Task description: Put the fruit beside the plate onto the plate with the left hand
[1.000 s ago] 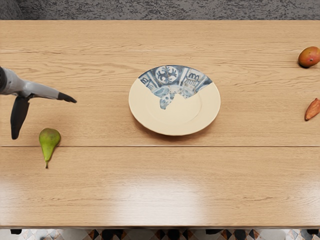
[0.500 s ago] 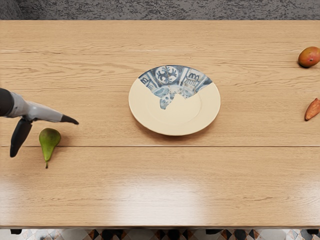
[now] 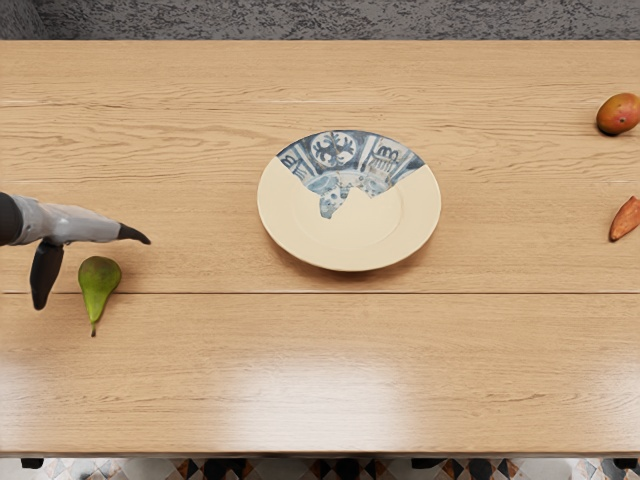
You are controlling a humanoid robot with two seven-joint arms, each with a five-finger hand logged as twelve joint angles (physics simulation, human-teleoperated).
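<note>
Hovering beside green pear point(image 3: 98, 280); left robot hand point(image 3: 62, 232) splayed

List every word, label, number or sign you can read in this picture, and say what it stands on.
None can be read.
The plate has a blue pattern of ornaments, with no legible letters or numbers.
The pear, round fruit, pointed fruit, table and left hand bear no marks.

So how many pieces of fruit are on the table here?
3. A green pear lies near the left edge, by the left hand. A reddish mango sits far right; an orange fruit lies nearer, cropped by the right edge. Others may be out of frame.
</note>
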